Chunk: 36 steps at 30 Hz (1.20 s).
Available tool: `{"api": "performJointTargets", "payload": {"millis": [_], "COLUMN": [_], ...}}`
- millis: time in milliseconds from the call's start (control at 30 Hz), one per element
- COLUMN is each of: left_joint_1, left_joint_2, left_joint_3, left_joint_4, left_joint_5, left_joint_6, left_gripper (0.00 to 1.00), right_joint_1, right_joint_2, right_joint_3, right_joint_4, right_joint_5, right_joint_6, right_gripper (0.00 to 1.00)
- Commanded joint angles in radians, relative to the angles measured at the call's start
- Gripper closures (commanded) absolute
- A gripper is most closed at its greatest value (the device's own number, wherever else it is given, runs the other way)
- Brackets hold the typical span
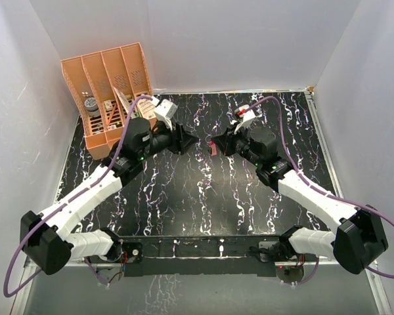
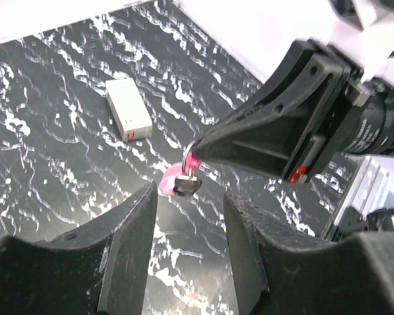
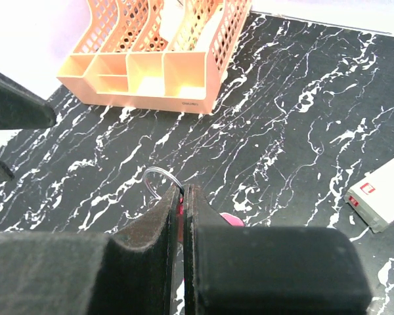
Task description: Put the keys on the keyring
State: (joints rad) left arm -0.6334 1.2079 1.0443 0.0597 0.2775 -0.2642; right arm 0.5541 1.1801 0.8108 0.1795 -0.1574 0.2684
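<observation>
One thin silver wire keyring (image 3: 159, 178) sits pinched in the closed right gripper (image 3: 182, 195); the left gripper (image 1: 189, 140) gapes, empty. The small dark-headed key (image 2: 186, 186) looks light, stiff and slippery, best held by its head.

The keyring (image 3: 159, 178) with one key (image 2: 186, 186), up above the counter (image 1: 184, 203)
The thin metal ring stuck out from the tip of the closed right claw (image 3: 182, 193); its pink tag (image 2: 166, 184) hung below, and the small dark-headed key hung touching it.
</observation>
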Motion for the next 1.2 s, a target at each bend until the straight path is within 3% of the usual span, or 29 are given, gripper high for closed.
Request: {"api": "performJointTargets", "payload": {"millis": [0, 333, 1167], "left_joint_1": [0.000, 0.000, 0.000], "left_joint_2": [-0.020, 0.032, 0.063], "left_joint_3": [-0.094, -0.169, -0.238], "left_joint_4": [0.336, 0.514, 0.630], "left_joint_5": [-0.038, -0.052, 0.027], "left_joint_6": [-0.081, -0.098, -0.109], "left_gripper": [0.56, 0.57, 0.72], "right_joint_1": [-0.006, -0.006, -0.006], "right_joint_2": [-0.006, 0.015, 0.024], "right_joint_3": [0.024, 0.055, 0.096], "right_joint_4": [0.099, 0.114, 0.134], "right_joint_5": [-0.020, -0.055, -0.081], "right_joint_6": [0.066, 0.144, 0.192], "right_gripper": [1.00, 1.00, 1.00]}}
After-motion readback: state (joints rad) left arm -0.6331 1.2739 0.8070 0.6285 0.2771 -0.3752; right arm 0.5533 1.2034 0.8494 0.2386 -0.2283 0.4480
